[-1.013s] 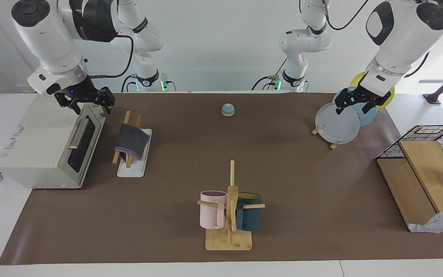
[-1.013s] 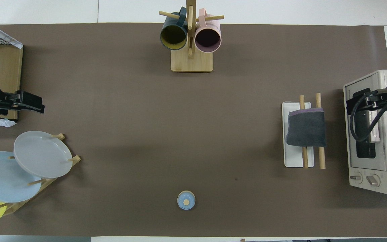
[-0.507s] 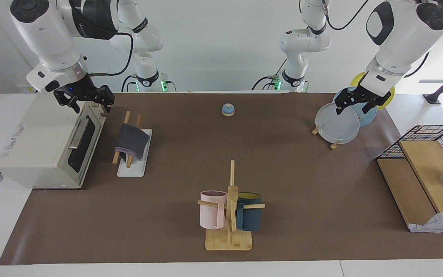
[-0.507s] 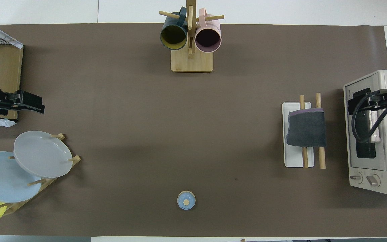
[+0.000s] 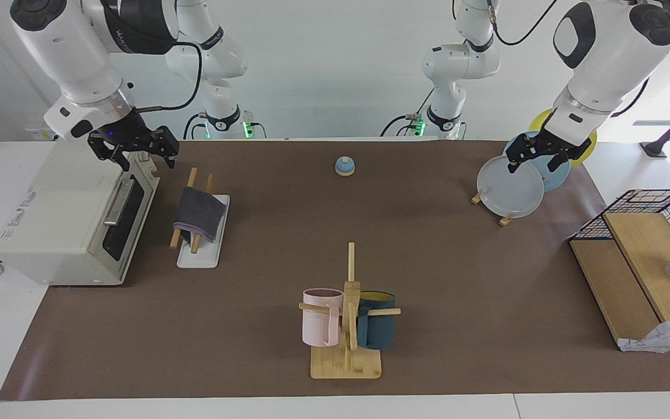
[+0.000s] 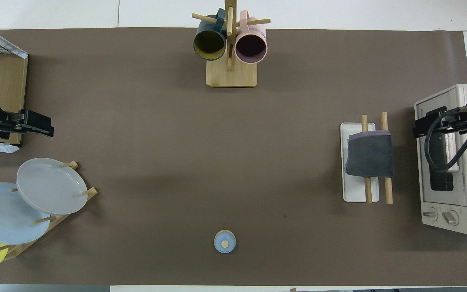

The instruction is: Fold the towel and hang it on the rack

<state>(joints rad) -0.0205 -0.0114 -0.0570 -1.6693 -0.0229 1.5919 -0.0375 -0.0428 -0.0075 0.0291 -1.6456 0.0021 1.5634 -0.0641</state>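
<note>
jaws: both open, empty | towel (image 5: 198,214) draped over rack (image 5: 217,233)

The towel (image 5: 198,214) is soft matt cloth. The rack (image 5: 207,247) has bare wooden rods on a smooth white base. The bench (image 5: 428,262) cover looks like matt brown paper.

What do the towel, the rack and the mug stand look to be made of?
Towel: soft woven cloth, matte dark grey with a purple edge; it sags over the rods.
Rack: pale wooden rods with a dowel look, on a flat white base, likely plastic or painted board.
Mug stand: bamboo or light wood, yellowish and smooth, with faint grain on the base.
</note>
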